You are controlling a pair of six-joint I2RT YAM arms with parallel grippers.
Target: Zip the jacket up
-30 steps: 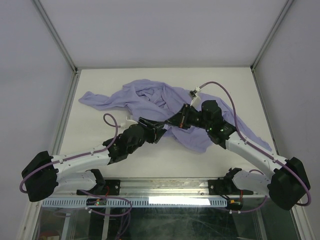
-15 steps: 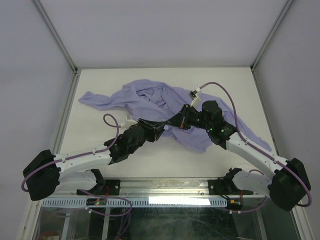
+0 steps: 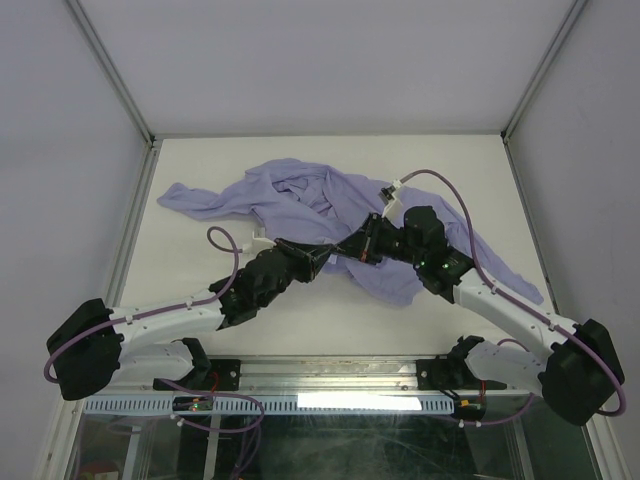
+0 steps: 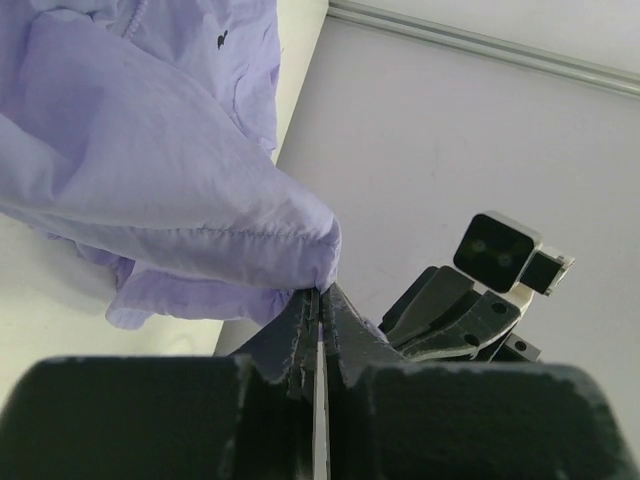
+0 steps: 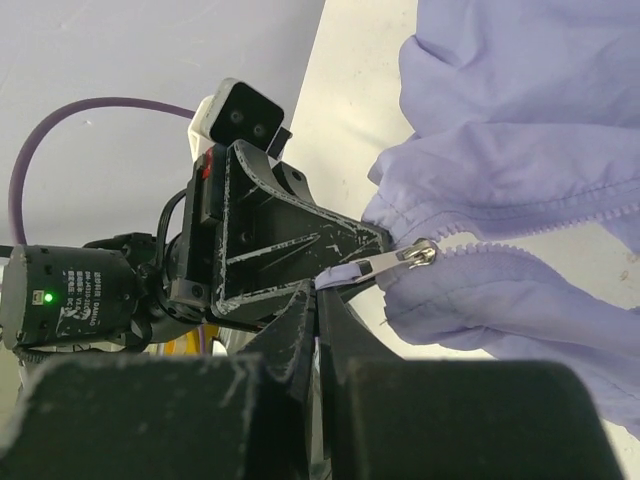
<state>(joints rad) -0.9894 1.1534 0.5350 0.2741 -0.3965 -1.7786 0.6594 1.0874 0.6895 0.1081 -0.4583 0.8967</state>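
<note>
Table (image 3: 460,170): carries the jacket (image 3: 300,195), crumpled across its middle and far part, one sleeve trailing left. How far the zip is closed cannot be told. Step in hand, as judged: run the slider (image 5: 420,254) along its track. Recommended: the left side anchors the hem and holds it taut, while the right draws the pull in line with the teeth, low and steady, so slack cloth does not jam under the slider. Left fingers (image 4: 318,298): pressed together, clamped on the jacket's stitched hem edge. Right fingers (image 5: 316,296): pressed together, pinching the zip pull (image 5: 372,266), just beside the left fingers
</note>
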